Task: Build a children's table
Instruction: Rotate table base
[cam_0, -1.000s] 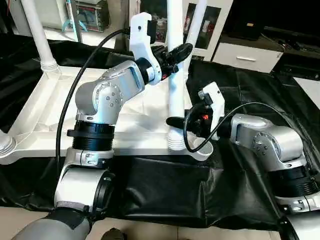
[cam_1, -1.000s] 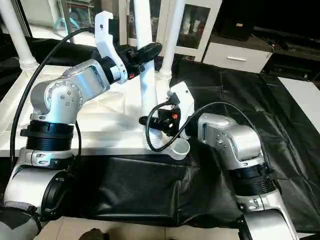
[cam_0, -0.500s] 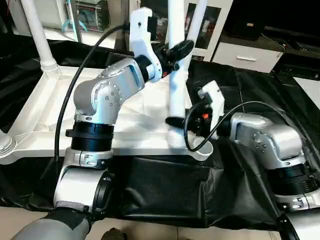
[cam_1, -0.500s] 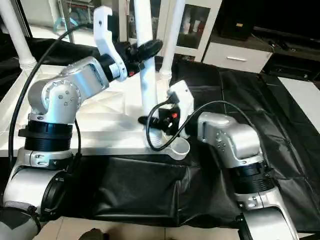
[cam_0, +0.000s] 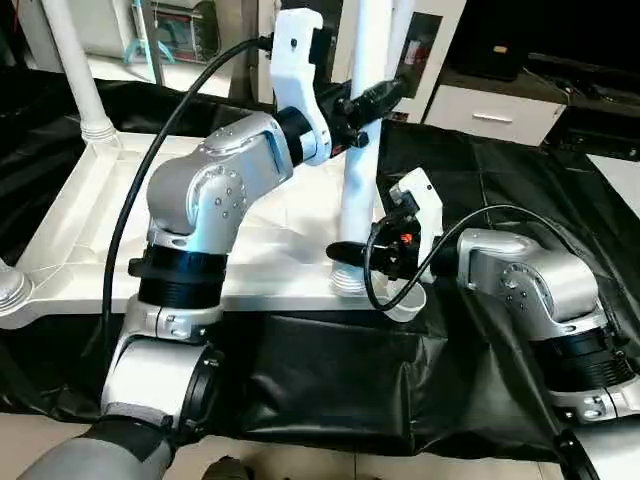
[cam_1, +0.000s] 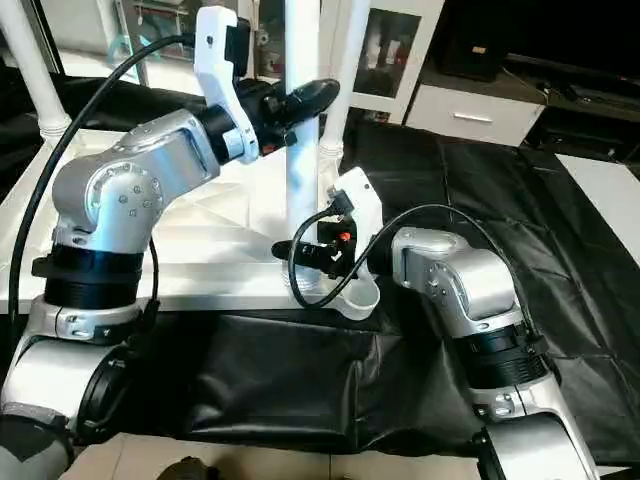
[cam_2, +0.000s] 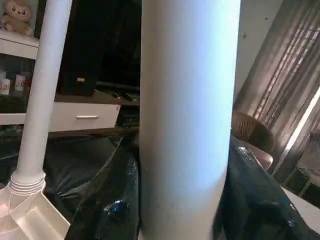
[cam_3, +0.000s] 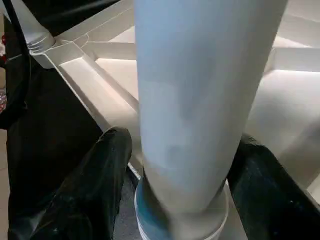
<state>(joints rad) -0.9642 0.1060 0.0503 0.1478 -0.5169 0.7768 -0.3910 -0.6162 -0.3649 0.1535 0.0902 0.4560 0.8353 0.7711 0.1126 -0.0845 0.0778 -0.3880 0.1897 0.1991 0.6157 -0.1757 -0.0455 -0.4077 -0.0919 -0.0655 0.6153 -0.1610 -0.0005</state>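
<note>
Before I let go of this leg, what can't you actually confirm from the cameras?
- Seating depth: in the eye views the right gripper and its cable cover the near-right socket.
- Leg top: cut off by the frame edge in the eye views.
- Left gripper contact: one finger passes in front of the leg; the leg hides the other.
- Near-left socket: cropped at the frame edge.
</note>
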